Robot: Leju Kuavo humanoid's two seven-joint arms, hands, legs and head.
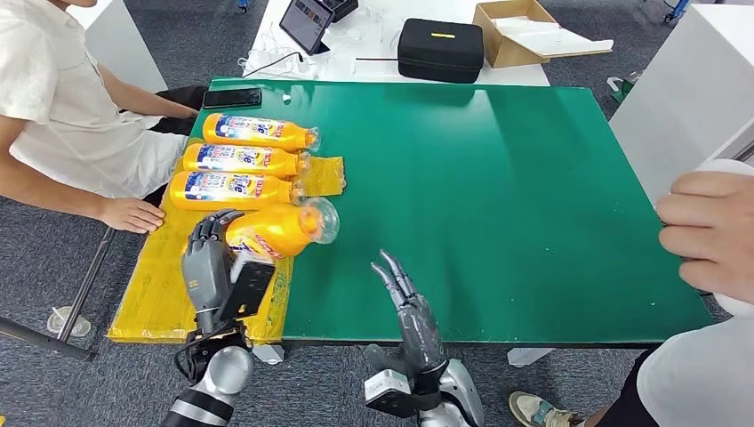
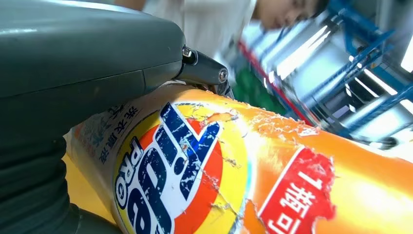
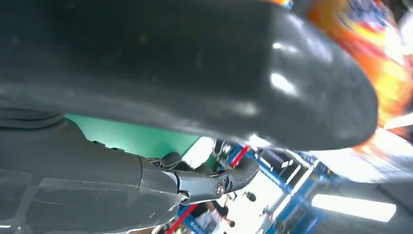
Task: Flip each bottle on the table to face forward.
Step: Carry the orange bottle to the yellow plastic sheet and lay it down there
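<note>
The robot's left hand [image 1: 212,267] grips the near orange bottle [image 1: 280,229] around its base end, lifted off the yellow mat [image 1: 156,294]. The bottle's long axis runs away from this hand, cap pointing right and slightly forward. The right hand [image 1: 411,307] hovers nearby to that side, fingers straight and holding nothing. Three more bottles [image 1: 240,161] lie just beyond.

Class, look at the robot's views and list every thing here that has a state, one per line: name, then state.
Nearest orange bottle: gripped by the left hand, raised off the yellow mat, cap on.
Three farther orange bottles: lying on their sides in a row, labels up, caps on.
Right hand: empty, fingers straight.
Black case: shut.
Cardboard box: open.
Tablet: screen lit.
Phone: flat, screen dark.
</note>
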